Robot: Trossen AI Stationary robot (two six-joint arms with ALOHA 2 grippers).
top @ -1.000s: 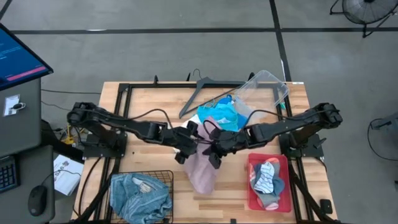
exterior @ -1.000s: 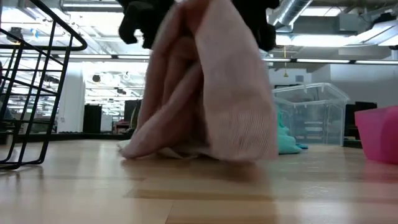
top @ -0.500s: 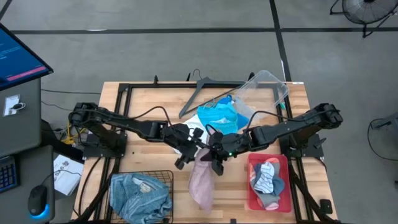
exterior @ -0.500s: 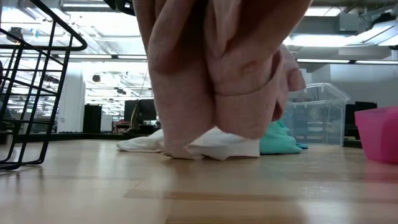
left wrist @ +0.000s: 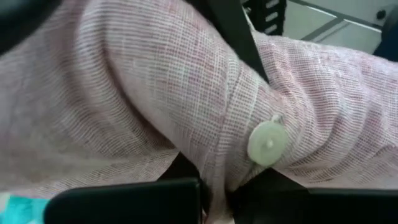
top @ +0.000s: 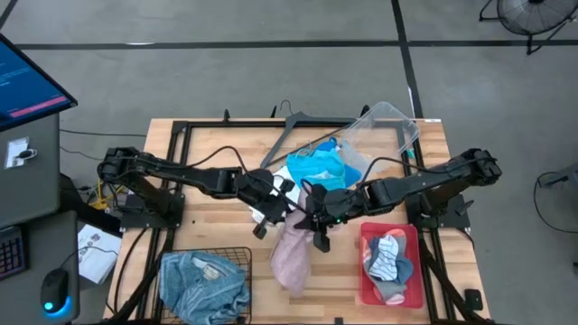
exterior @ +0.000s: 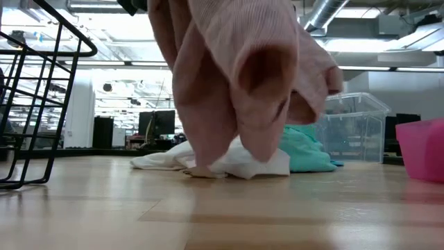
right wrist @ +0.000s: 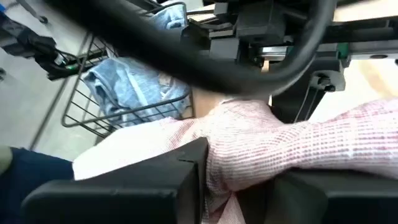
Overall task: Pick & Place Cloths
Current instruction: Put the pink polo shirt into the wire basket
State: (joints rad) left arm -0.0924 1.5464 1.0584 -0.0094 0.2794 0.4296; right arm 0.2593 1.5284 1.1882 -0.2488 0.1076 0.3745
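A dusty pink cloth (top: 292, 254) hangs between my two grippers over the table's middle; in the low view (exterior: 236, 76) its lower folds are clear of the tabletop. My left gripper (top: 274, 215) and my right gripper (top: 312, 223) are both shut on its upper part. A white cloth (exterior: 239, 162) and a turquoise cloth (top: 321, 169) lie on the table behind it. Blue denim (top: 203, 284) lies in the wire basket (top: 237, 255). Socks (top: 388, 257) lie in the pink bin (top: 366, 236). My left gripper pinches a bunched fold of the pink cloth between its two fingers, beside a white button (left wrist: 267, 142); the pinched fabric (left wrist: 214, 177) is several layers thick. The cloth hangs below it. My right gripper pinches a gathered fold of the pink cloth (right wrist: 239, 168) between its two fingers (right wrist: 143, 186), at the cloth's upper part. The cloth hangs down from it, clear of the table.
A clear plastic tub (top: 384, 131) lies tipped at the far right. A grey clothes hanger (top: 293, 131) lies at the far edge. The wire basket stands at the near left, the pink bin at the near right. Bare wood shows between them (top: 334, 289).
Both grippers have gone up and a little toward the near edge with the pink cloth. Its lower end, which rested on the table, now hangs clear in a narrower bunch. The white cloth behind it has come into sight.
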